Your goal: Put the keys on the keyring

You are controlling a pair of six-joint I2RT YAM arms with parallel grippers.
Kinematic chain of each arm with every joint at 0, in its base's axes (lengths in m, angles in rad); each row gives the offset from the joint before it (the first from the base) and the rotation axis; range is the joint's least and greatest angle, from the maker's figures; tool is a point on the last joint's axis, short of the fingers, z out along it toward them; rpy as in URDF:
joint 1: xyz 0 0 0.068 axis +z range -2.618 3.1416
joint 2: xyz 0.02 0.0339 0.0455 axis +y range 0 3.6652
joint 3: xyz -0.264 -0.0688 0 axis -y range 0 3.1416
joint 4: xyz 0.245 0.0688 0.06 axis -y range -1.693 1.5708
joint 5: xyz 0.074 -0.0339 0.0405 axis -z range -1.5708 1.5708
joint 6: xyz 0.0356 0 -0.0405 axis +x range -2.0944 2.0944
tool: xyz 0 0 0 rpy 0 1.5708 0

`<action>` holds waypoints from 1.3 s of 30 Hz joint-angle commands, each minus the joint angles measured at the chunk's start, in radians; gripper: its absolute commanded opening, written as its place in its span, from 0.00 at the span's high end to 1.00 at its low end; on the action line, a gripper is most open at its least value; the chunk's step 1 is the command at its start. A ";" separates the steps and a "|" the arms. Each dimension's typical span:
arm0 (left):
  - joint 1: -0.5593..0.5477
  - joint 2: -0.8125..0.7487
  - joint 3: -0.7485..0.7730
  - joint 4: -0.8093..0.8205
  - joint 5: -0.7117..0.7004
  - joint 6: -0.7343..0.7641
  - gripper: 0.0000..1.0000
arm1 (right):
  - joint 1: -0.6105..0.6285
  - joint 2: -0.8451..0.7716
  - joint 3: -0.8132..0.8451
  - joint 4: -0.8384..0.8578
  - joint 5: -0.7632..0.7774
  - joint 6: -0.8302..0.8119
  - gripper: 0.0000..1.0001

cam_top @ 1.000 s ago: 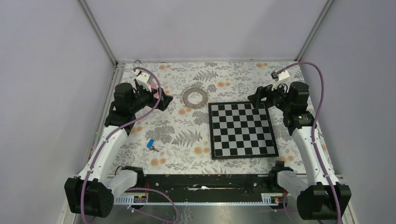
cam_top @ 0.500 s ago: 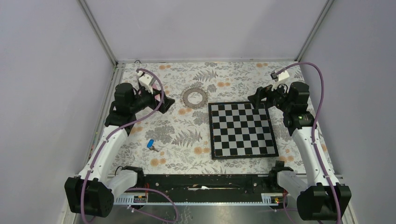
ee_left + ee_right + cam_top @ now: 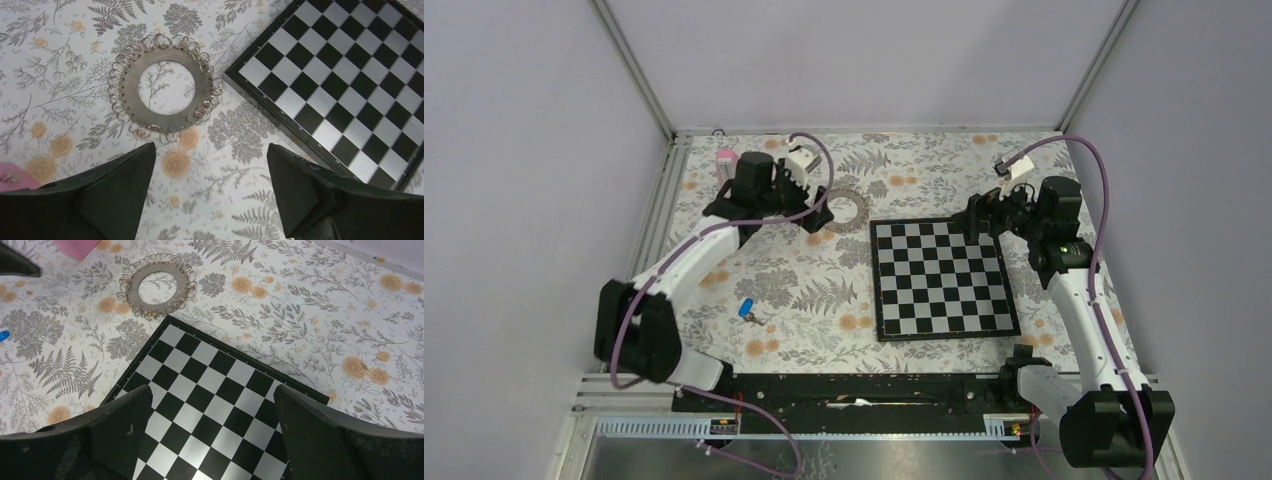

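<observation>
**Both grippers wide open, key and keyring apart**

From above: The small key (image 3: 746, 309) with the blue head lies on the flowery table (image 3: 904, 160), near the front and left. The keyring (image 3: 861, 205) lies far back, well apart from the key, just off the back left corner of the chessboard (image 3: 939, 278). The left gripper (image 3: 821, 214) hangs right beside the keyring and hides part of it. The right gripper (image 3: 977, 214) hangs over the board's back right corner. Neither one holds anything.

Left wrist camera: The left gripper (image 3: 210, 150) is spread wide with nothing inside. The keyring (image 3: 165, 121) lies flat just ahead of it, with many little wire loops round its edge. A pink thing (image 3: 15, 177) peeks in at the left.

Right wrist camera: The right gripper (image 3: 212, 392) is spread wide too, above the chessboard (image 3: 210, 405). The keyring (image 3: 182, 287) is farther off.

The keyring looks thin, hard and stiff. It lies flat, so it may slide when pushed. Pinching the band across its edge looks best. The key looks tiny and light. Its blue plastic head looks like the best place to hold.
</observation>
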 commanded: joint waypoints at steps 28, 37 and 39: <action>-0.039 0.489 0.386 -0.217 -0.136 0.035 0.50 | 0.001 0.093 -0.004 -0.028 -0.025 -0.086 0.01; -0.087 0.607 0.470 -0.237 -0.090 0.083 0.51 | 0.001 0.060 -0.011 -0.026 -0.041 -0.087 0.01; -0.090 0.628 0.490 -0.243 -0.070 0.061 0.52 | 0.001 0.060 -0.011 -0.025 -0.039 -0.088 0.01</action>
